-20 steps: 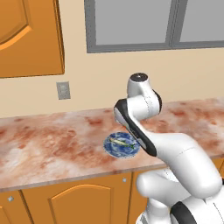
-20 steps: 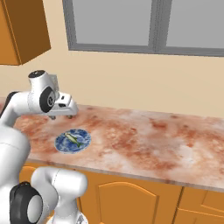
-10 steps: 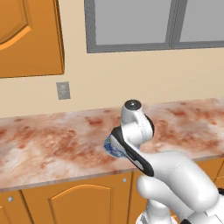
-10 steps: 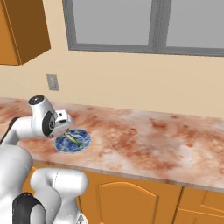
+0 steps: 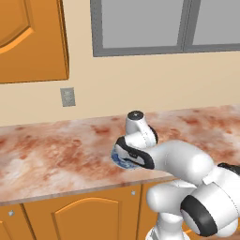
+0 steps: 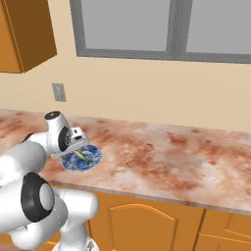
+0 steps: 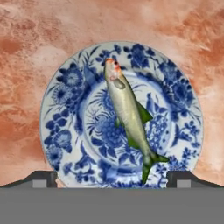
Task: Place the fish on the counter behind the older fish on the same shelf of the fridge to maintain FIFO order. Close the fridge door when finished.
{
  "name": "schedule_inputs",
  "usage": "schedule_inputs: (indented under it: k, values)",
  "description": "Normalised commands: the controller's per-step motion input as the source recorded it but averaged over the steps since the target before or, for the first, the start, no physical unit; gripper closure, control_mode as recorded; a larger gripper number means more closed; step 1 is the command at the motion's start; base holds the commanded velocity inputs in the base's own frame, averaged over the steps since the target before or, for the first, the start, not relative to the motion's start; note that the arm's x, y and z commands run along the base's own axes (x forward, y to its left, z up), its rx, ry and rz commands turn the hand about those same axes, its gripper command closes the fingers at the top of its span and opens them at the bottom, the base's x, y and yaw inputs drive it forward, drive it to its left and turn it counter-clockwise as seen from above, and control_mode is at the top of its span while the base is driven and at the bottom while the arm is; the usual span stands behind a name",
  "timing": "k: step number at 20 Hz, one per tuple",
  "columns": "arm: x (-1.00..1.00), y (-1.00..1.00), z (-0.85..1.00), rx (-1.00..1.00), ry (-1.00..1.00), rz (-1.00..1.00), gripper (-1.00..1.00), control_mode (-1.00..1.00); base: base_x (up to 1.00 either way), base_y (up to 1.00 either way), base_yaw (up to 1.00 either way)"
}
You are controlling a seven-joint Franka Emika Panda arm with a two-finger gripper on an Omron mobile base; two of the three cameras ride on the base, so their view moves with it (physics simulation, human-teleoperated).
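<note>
A small greenish-silver fish (image 7: 129, 113) lies on a round blue-and-white plate (image 7: 57, 131) on the marbled counter (image 5: 56, 154). My gripper (image 7: 111, 177) hangs just above the plate, pointing down at it. It is open, with one fingertip on each side of the fish's tail end and nothing between them. From the right base view the fish (image 6: 84, 157) and plate (image 6: 95, 156) sit just beside my lowered hand (image 6: 78, 143). In the left base view my arm covers most of the plate (image 5: 118, 160). The fridge, its shelf and its door are out of view.
A wall outlet (image 5: 68, 97) and a grey-framed window (image 5: 164, 23) sit above the counter. An orange upper cabinet (image 5: 28, 42) hangs at the left. Orange cabinet doors (image 5: 84, 215) run below the counter's front edge. Bare counter (image 6: 186, 157) stretches to the right.
My arm has folded down and the hand has dropped from well above the counter to just over the plate. The fish and the plate have not moved. The jaws stay open.
</note>
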Motion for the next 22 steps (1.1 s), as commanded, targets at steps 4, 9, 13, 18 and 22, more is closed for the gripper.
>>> schedule_inputs:
  k: [4,9,13,18,22]
  values:
    - [0.23,0.00,-0.09,0.00,0.00,0.02,-1.00,-1.00,0.00,0.00,0.00]
    - [0.22,0.00,-0.31,-0.02,0.02,0.02,-1.00,-1.00,0.00,0.00,0.00]
    - [0.23,0.00,-0.43,-0.03,0.04,0.01,-1.00,-1.00,0.00,0.00,0.00]
    - [0.30,0.00,-0.24,0.00,0.04,0.00,-1.00,-1.00,0.00,0.00,0.00]
    - [0.36,0.00,-0.20,0.00,0.04,0.00,-1.00,-1.00,0.00,0.00,0.00]
